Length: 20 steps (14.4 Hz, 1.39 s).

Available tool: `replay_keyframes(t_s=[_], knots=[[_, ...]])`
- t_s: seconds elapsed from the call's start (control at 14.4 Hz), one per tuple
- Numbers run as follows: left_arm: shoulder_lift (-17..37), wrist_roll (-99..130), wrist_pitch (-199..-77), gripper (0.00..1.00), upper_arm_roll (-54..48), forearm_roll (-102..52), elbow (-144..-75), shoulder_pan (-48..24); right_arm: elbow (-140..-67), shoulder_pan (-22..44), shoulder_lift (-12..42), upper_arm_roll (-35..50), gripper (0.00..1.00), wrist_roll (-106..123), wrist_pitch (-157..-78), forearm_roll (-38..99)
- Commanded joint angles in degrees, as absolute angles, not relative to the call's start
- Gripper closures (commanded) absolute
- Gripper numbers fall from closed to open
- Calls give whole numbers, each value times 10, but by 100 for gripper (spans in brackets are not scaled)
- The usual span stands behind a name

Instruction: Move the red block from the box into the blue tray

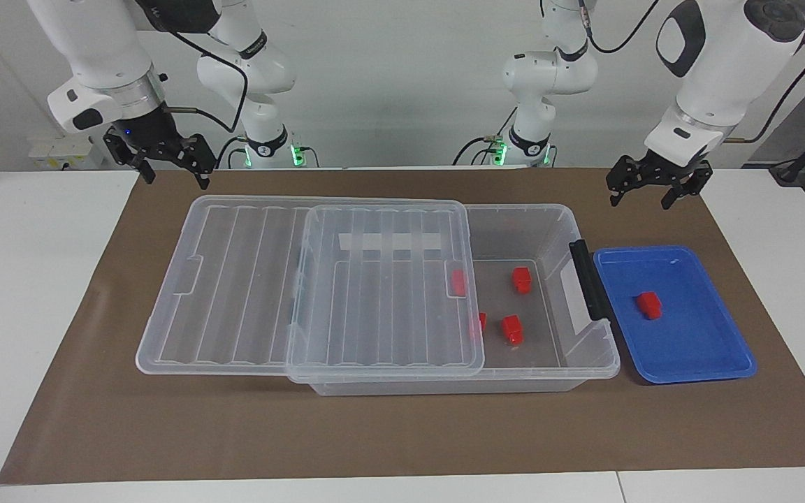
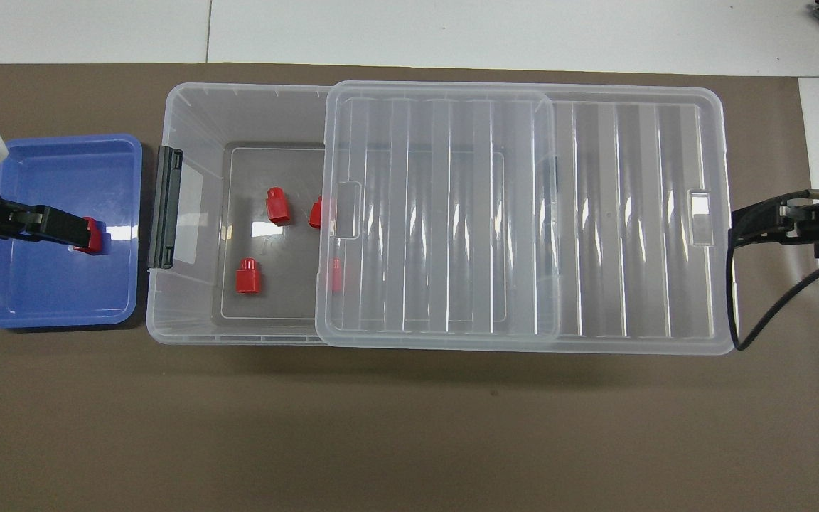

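Observation:
The box (image 1: 588,360) is a clear bin on the brown mat. Its ribbed lid (image 1: 221,279) is slid toward the right arm's end, so the end toward the left arm is uncovered. Two red blocks (image 1: 521,279) (image 1: 512,329) lie in the uncovered part, and two more (image 1: 458,282) (image 1: 481,321) show through the lid's edge. The blue tray (image 1: 696,349) sits beside the box's black latch (image 1: 588,279) and holds one red block (image 1: 649,305). My left gripper (image 1: 643,201) is open and empty, raised over the tray's robot-side edge. My right gripper (image 1: 175,180) is open and empty, raised by the lid's end.
The clear ribbed lid (image 1: 385,293) lies on top of part of the box. The brown mat (image 1: 402,433) covers the white table. In the overhead view the left gripper (image 2: 86,229) partly covers the tray's block (image 2: 97,242).

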<state>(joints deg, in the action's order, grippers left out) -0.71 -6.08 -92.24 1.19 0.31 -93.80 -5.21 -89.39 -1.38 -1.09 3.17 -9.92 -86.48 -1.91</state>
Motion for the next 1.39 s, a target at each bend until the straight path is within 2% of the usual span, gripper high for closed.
replay_keyframes(t_s=[0.0, 0.14, 0.21, 0.28, 0.35, 0.42, 0.48, 0.76, 1.32], knots=[[-5, -55, -899, 0, 21, -4, -913, -63, -897, -20, -12, 34, 0, -107, -874, -18], [-6, -55, -899, 0, 19, -4, -912, -64, -901, -20, -12, 35, 2, -106, -881, -18], [-8, -58, -899, 0, 18, -4, -915, -64, -901, -22, -11, 34, 10, -105, -883, -18], [-9, -56, -897, 0, 18, -4, -919, -65, -903, -25, -10, 34, 37, -103, -893, -18], [-12, -56, -897, 0, 18, -4, -920, -66, -911, -37, -10, 35, 59, -101, -913, -17], [-11, -56, -897, 0, 20, -4, -920, -66, -924, -47, -10, 35, 92, -100, -943, -14], [-11, -56, -897, 0, 21, -4, -920, -65, -937, -50, -11, 34, 100, -101, -966, -12], [-12, -56, -896, 0, 21, -4, -920, -65, -975, -69, -1, 34, 100, -100, -1040, -12], [-12, -56, -896, 0, 21, -4, -920, -59, -975, -94, 99, 34, 100, -94, -1157, 5]])
